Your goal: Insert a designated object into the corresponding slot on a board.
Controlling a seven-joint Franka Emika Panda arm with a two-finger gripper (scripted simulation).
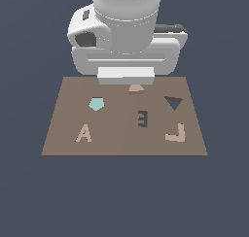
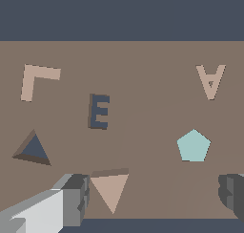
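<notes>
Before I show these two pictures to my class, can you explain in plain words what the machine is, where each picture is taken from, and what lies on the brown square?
This is a simulated robot arm. One picture looks at the scene from outside; the other comes from a camera on the arm's wrist, looking down.

The brown board carries a peach letter A, a light blue pentagon, a peach L-shaped piece, a dark E-shaped cut-out and a dark triangle slot.

The end effector is open and holds nothing. Its fingers stand either side of the peach triangular piece, which lies flat on the board, apart from its slot.
</notes>
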